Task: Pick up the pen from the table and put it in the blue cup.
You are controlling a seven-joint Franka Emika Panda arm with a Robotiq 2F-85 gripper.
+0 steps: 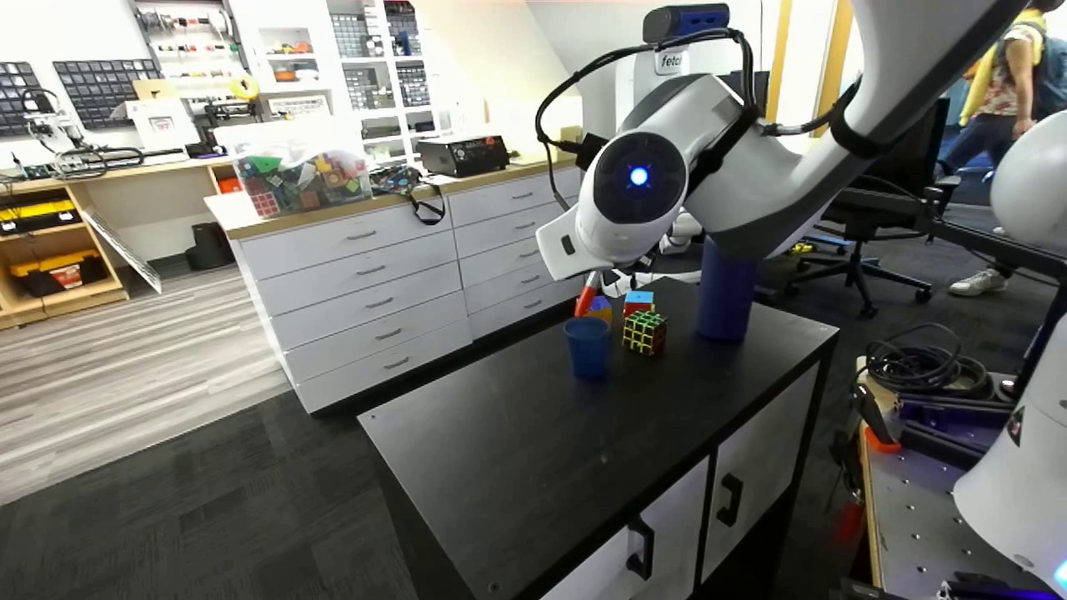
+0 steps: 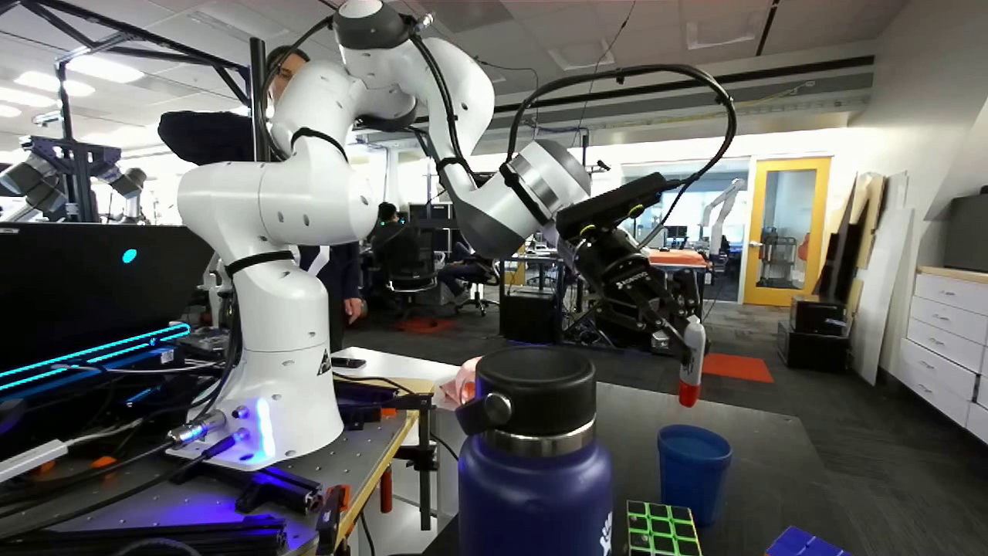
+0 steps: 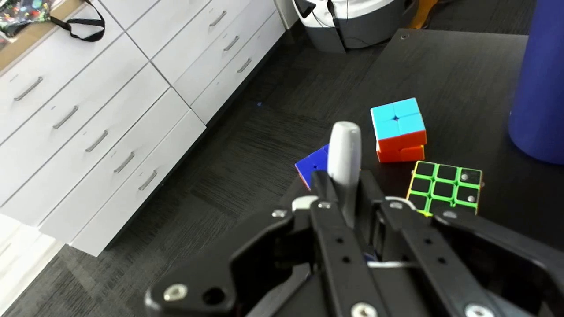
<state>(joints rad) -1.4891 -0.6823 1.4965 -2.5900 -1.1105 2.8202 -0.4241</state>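
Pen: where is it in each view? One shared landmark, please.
In an exterior view: pen near centre, left of blue-purple bottle.
In an exterior view: pen right of centre, right of bottle.
Wrist view: pen right of centre, between fingers; bottle at right edge.
Shared landmark: bottle.

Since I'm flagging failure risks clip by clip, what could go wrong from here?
1. The pen hangs above the blue cup, red end down; if alignment is slightly off, it might catch the rim instead of dropping in.
2. The gripper holds the pen by its white part, so bumping the rim could twist it loose.
3. A green-lined puzzle cube stands near the cup; a knocked cup might hit it.
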